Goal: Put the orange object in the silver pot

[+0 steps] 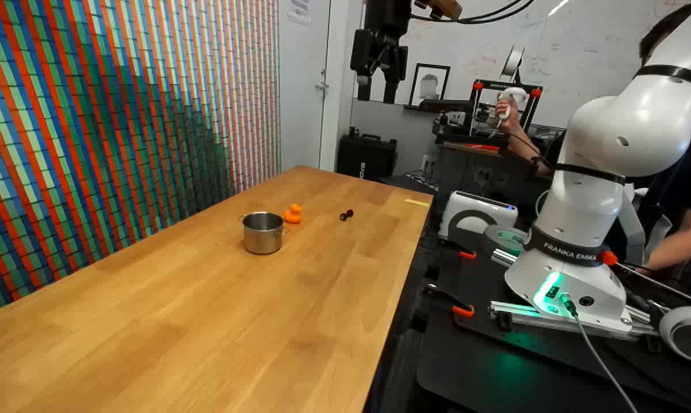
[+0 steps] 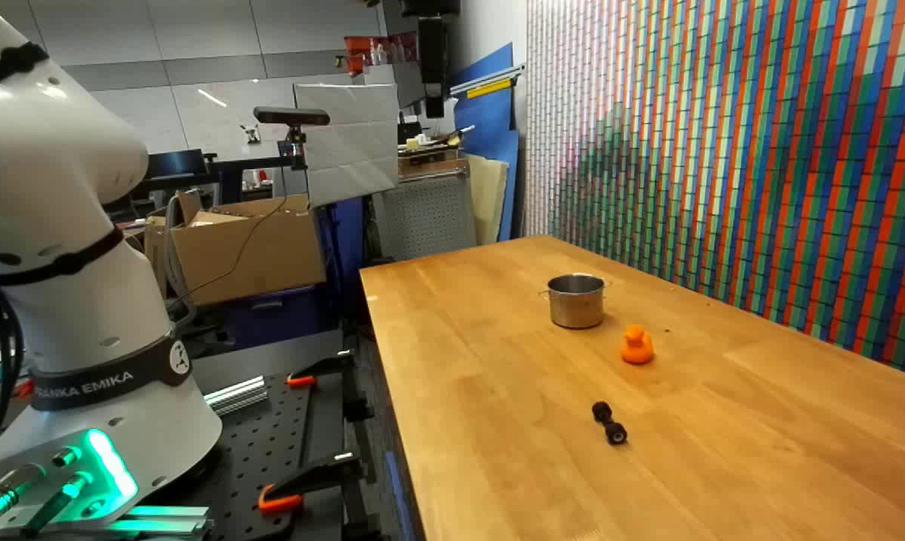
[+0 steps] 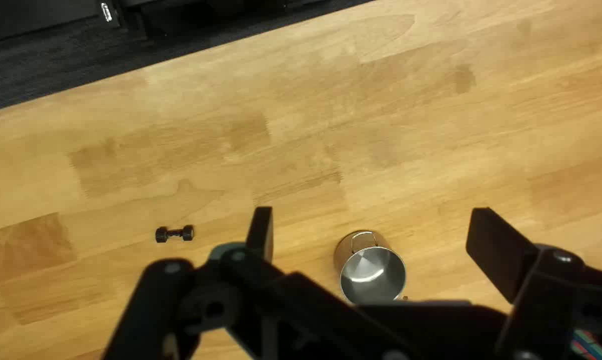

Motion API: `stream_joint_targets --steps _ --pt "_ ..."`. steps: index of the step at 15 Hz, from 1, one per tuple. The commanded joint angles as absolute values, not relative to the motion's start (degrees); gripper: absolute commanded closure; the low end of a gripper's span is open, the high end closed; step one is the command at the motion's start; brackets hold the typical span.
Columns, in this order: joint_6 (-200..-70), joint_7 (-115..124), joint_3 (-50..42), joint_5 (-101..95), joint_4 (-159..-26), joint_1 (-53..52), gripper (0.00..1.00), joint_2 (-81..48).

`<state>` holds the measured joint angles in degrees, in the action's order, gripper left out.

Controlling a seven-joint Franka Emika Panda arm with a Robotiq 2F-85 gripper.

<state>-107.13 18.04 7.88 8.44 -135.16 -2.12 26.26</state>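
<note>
The orange object is a small orange duck, standing upright on the wooden table in both exterior views (image 1: 292, 214) (image 2: 637, 346). It does not show in the wrist view. The silver pot, a short round metal pot with thin wire handles, stands upright beside the duck in both exterior views (image 1: 263, 233) (image 2: 577, 301). In the wrist view the pot (image 3: 373, 275) appears between my fingers, its inside bare where visible, its lower rim hidden by the gripper. My gripper is open and empty, high above the table, in an exterior view (image 1: 377, 92) and the wrist view (image 3: 373, 220).
A tiny black dumbbell lies on the table near the duck (image 1: 346, 215) (image 2: 609, 423) (image 3: 174, 233). The wooden table (image 1: 207, 321) borders a colourful striped wall (image 1: 121, 115). Black clamps with orange tips (image 2: 302, 488) sit by the robot base. A person holds a white controller (image 1: 511, 100).
</note>
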Motion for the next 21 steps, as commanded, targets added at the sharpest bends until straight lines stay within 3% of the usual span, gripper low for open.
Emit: stream_joint_targets --steps 1,9,21 --pt "-107.03 18.09 7.73 8.35 -134.92 -2.28 0.00 26.24" --pt "-108.12 15.14 7.62 7.88 -134.42 -2.87 0.00 24.48" --pt "-124.20 -6.28 3.02 1.32 -115.34 -1.58 0.00 -12.93"
